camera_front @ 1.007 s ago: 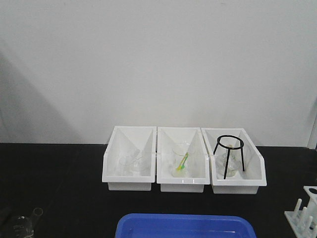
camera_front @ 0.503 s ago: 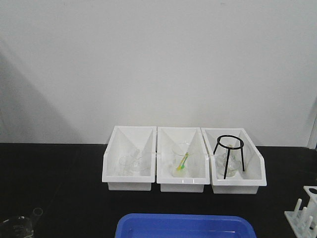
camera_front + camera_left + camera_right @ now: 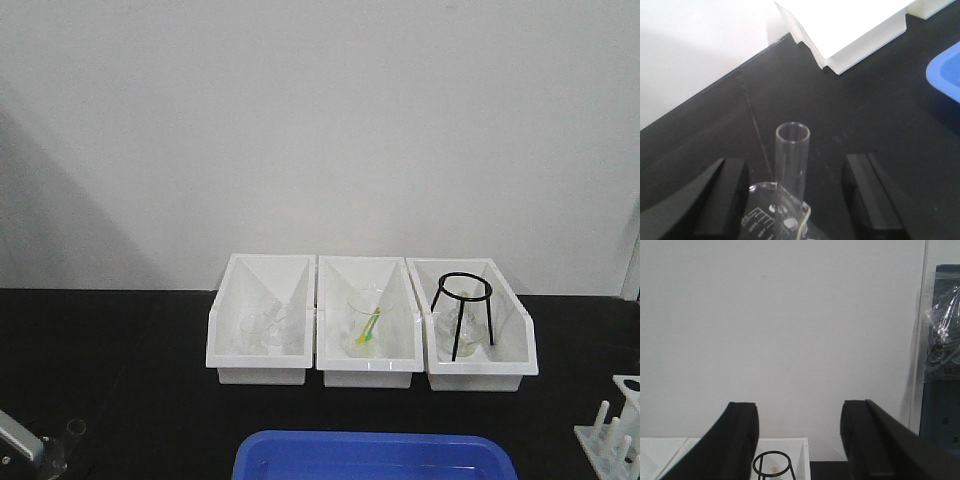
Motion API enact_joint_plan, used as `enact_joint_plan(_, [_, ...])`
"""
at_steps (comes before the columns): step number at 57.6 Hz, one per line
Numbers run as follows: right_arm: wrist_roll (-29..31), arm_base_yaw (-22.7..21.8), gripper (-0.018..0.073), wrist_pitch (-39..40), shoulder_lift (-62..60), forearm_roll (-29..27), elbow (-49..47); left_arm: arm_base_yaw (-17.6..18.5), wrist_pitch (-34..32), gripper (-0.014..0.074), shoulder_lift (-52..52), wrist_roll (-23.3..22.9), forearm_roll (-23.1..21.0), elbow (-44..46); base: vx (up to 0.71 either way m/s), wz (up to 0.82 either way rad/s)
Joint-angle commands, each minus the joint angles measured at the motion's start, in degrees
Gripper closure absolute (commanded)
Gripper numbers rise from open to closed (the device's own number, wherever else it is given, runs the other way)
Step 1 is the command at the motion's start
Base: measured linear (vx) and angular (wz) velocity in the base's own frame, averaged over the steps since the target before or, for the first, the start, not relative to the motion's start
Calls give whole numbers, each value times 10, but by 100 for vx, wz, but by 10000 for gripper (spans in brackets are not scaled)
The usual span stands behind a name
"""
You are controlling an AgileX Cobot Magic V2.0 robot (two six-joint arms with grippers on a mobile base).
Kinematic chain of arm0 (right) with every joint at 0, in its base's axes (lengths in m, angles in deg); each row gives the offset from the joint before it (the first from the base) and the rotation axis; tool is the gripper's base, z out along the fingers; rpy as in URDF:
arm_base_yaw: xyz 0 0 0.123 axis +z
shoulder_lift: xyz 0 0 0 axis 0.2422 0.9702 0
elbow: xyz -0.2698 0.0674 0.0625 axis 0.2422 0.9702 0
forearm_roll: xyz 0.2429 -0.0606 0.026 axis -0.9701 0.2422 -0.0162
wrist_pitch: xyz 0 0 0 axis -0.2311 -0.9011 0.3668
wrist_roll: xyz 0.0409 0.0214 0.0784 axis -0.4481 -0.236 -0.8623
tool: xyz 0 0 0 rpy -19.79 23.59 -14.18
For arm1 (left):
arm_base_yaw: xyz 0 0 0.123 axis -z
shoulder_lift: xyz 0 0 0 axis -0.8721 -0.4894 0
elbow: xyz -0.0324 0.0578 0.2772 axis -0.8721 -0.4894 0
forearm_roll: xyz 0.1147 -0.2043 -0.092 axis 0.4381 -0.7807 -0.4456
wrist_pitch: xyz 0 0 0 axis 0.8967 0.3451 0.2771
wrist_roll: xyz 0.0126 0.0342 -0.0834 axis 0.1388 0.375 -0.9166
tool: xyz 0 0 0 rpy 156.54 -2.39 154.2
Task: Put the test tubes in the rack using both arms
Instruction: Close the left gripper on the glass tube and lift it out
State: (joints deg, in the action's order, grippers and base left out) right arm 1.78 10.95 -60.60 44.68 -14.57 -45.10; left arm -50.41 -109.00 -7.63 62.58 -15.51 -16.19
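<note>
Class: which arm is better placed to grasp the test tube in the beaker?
Left. The left gripper is open with the test tube between its fingers; the right gripper, also open, faces the wall.

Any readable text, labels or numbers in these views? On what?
No text can be read in any view.
Beaker: white graduation lines and printed marks, too blurred to read.
Bins, rack, blue tray: no markings visible.
</note>
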Motion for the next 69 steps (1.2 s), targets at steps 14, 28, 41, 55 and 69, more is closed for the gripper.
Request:
enact_joint_plan(14, [5, 2, 139, 49, -2, 5, -17, 3, -119, 99, -98, -4, -6, 68, 0, 0])
enact_joint_plan(28, [5, 2, 139, 49, -2, 5, -17, 3, -137, 216, -113, -5, -6, 69, 0, 0])
enact_joint_plan(41, [5, 2, 139, 49, -2, 5, -17, 3, -171, 520, -113, -5, -6, 69, 0, 0])
enact_joint_plan(55, [5, 2, 139, 49, -2, 5, -17, 3, -182, 618, -113, -5, -6, 69, 0, 0])
enact_joint_plan(69, [5, 2, 139, 49, -2, 5, -17, 4, -180, 617, -65, -7, -6, 70, 0, 0])
